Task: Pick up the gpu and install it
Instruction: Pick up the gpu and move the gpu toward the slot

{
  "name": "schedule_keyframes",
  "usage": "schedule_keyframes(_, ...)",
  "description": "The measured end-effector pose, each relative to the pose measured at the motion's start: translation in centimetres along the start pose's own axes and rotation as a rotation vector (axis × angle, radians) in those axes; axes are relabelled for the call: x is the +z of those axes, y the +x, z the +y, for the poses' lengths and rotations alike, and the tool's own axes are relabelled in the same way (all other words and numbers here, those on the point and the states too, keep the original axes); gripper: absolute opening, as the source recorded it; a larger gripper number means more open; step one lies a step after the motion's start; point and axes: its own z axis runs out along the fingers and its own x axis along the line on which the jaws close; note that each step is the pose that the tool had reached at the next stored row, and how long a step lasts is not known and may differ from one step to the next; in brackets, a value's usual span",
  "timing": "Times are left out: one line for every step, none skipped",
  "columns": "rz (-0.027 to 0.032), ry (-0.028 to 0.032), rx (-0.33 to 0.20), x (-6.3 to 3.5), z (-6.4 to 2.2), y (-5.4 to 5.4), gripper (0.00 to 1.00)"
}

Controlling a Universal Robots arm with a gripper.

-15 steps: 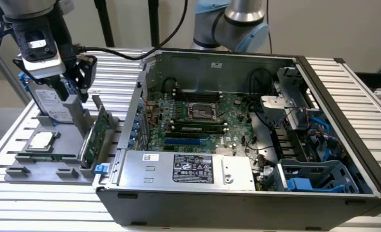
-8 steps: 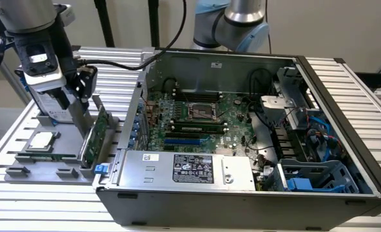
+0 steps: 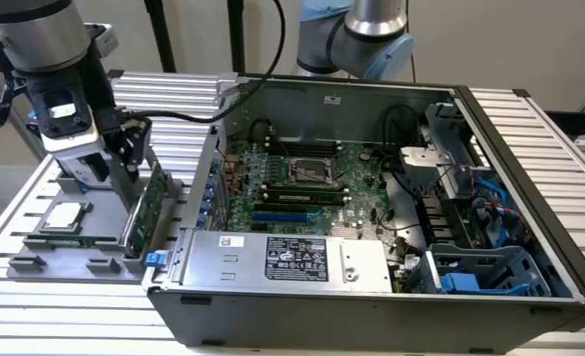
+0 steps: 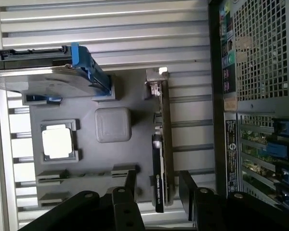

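The gpu [image 3: 150, 202] stands on its long edge in a slot of the grey fixture tray [image 3: 64, 265], on the side nearest the computer case, green face showing. My gripper [image 3: 112, 178] hangs over its middle. In the wrist view the gpu [image 4: 162, 139] appears edge-on, black with its silver bracket at the far end, and runs between my two fingers [image 4: 132, 185]. The gripper [image 4: 159, 192] is open, with a gap on each side of the card. Inside the open case [image 3: 371, 300] the motherboard shows a blue slot [image 3: 287, 217].
A silver hard drive with blue rails [image 4: 62, 79] stands in the tray, its blue end [image 3: 153, 259] beside the case. A processor chip [image 3: 64, 216] lies in a tray pocket. The case's perforated rear panel [image 4: 260, 53] is close beside the gpu. A second arm [image 3: 366, 33] stands behind the case.
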Motion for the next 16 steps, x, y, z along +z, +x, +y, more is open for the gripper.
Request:
schedule_keyframes(0.0001, 0.0001, 0.001, 0.18, -0.02, -0.2, 1.0)
schedule_keyframes(-0.0001, 0.0, 0.001, 0.37, -0.03, -0.3, 1.0)
schedule_keyframes(-0.0002, -0.0001, 0.002, 0.56, -0.02, -0.5, 1.0)
schedule_keyframes(-0.0003, -0.0001, 0.002, 0.74, -0.02, -0.6, 1.0)
schedule_keyframes(-0.0002, -0.0001, 0.002, 0.94, -0.01, -0.8, 1.0)
schedule_keyframes(-0.0001, 0.0, 0.002, 1.12, -0.01, -0.8, 1.0)
schedule_keyframes(-0.0001, 0.0001, 0.002, 1.3, -0.01, -0.8, 1.0)
schedule_keyframes(-0.0001, 0.0001, 0.002, 1.47, -0.01, -0.8, 1.0)
schedule_keyframes(-0.0002, -0.0001, 0.002, 1.66, -0.01, -0.8, 1.0)
schedule_keyframes(-0.0002, 0.0, 0.002, 1.84, 0.02, -0.8, 1.0)
schedule_keyframes(-0.0001, 0.0001, 0.002, 2.03, 0.07, -0.8, 1.0)
schedule_keyframes(-0.0001, 0.0001, 0.002, 2.21, 0.13, -0.8, 1.0)
schedule_keyframes(0.0, 0.0001, 0.002, 2.39, 0.23, -0.8, 1.0)
schedule_keyframes(-0.0002, 0.0, 0.002, 2.58, 0.36, -0.8, 1.0)
schedule_keyframes(-0.0002, 0.0, 0.002, 2.76, 0.51, -0.8, 1.0)
schedule_keyframes(-0.0005, -0.0001, 0.002, 2.96, 0.67, -0.7, 1.0)
